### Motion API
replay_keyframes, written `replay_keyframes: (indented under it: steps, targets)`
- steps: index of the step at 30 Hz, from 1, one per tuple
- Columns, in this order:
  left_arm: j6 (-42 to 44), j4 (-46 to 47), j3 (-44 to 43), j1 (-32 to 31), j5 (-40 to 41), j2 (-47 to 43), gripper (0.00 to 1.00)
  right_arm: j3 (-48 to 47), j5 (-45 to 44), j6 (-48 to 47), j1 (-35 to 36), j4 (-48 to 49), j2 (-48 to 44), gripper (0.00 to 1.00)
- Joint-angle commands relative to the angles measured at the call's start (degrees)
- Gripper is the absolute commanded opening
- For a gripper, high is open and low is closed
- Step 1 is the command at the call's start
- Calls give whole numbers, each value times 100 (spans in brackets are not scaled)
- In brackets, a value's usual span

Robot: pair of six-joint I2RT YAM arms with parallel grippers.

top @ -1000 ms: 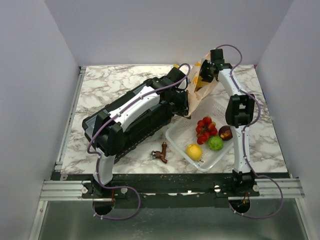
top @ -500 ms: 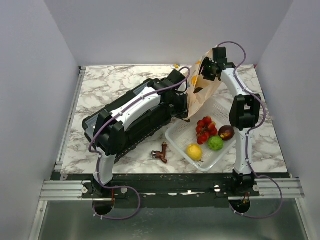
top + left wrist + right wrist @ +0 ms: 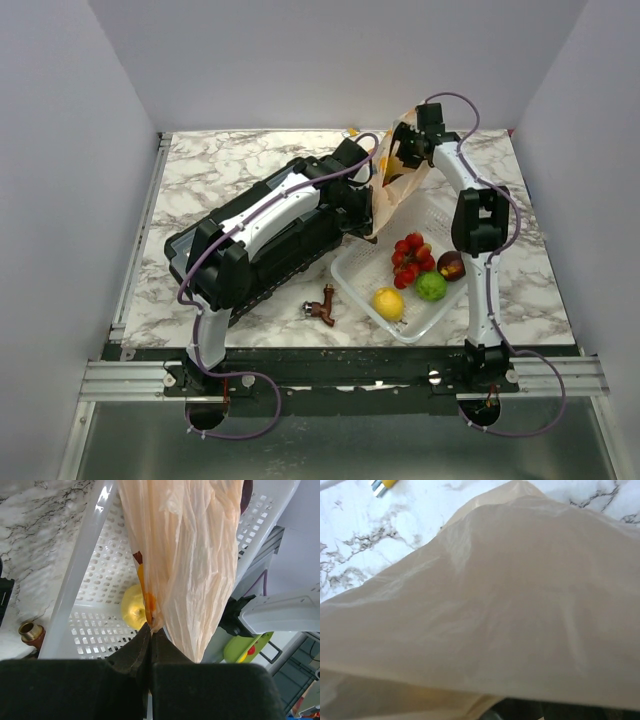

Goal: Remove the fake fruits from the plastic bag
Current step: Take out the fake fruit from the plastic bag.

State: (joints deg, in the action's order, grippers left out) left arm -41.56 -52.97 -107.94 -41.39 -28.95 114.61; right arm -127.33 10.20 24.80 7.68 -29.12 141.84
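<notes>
The left gripper (image 3: 151,629) has its fingers squeezed tight on a thin fold of the bag (image 3: 190,555). The bag hangs in the air over the far left side of the basket (image 3: 437,218). The right gripper (image 3: 405,150) is up at the top of the bag, past the far side of the basket. Its camera sees mostly bag and some of the table top, so I cannot tell if those fingers are holding on or let go. Something orange shows through the bag, maybe a fruit. In the basket lie the berries (image 3: 410,258), the lime (image 3: 431,286) and the lemon (image 3: 388,303).
</notes>
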Motion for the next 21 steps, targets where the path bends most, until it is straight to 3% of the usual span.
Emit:
replay_keyframes:
  steps: [1,6,12,21]
  targets:
    - [128,-429,-34,-28,-41,-2,0,-271,113,27,22,313,413,87]
    - [204,-527,-52,-9,-32,0,0,-642,149,184,128,329,762,85]
    - [303,-622,-19,121,8,-17,0,-595,118,391,137,392,635,59]
    - [171,-504,52,219,-178,17,0,-188,-42,115,133,-59,-213,47]
